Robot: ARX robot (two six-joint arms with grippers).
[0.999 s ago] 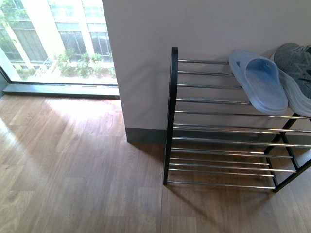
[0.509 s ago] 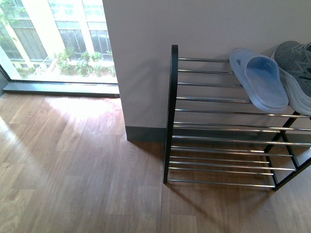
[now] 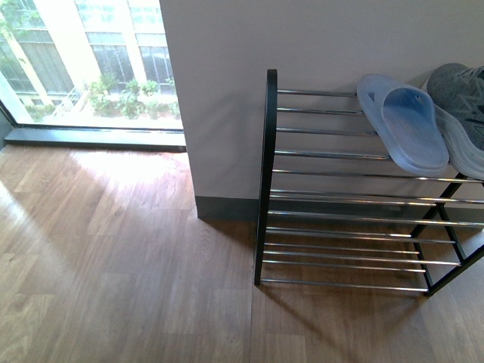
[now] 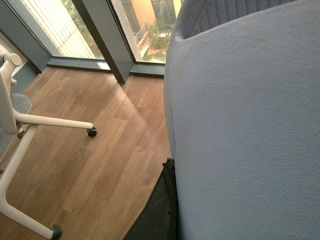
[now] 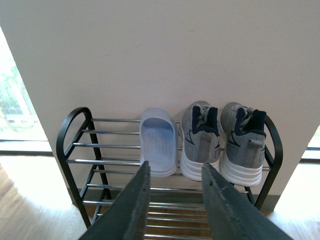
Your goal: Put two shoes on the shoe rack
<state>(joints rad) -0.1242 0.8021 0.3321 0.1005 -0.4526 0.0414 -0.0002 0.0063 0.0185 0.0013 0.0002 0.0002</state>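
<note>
The shoe rack (image 3: 340, 155) stands against the wall, with black frame ends and chrome rods. On its top tier lie one pale blue slide (image 3: 402, 125) and, to its right, the grey sneakers (image 3: 463, 98). In the right wrist view the slide (image 5: 159, 145) sits beside both sneakers (image 5: 200, 137) (image 5: 243, 142). My right gripper (image 5: 176, 167) hangs open in front of the rack (image 5: 75, 150), holding nothing. My left gripper (image 4: 175, 167) is shut on a second pale blue slide (image 4: 245, 130), which fills most of its view. Only one dark finger (image 4: 159, 210) shows. Neither arm appears in the front view.
The white wall column (image 3: 219, 106) ends left of the rack, with a floor-length window (image 3: 91, 68) beyond it. Wooden floor (image 3: 121, 272) spreads in front. A white chair base with castors (image 4: 30, 120) stands on the floor in the left wrist view.
The front view has shifted by a few pixels. The slide and sneakers on the rack lie as before.
</note>
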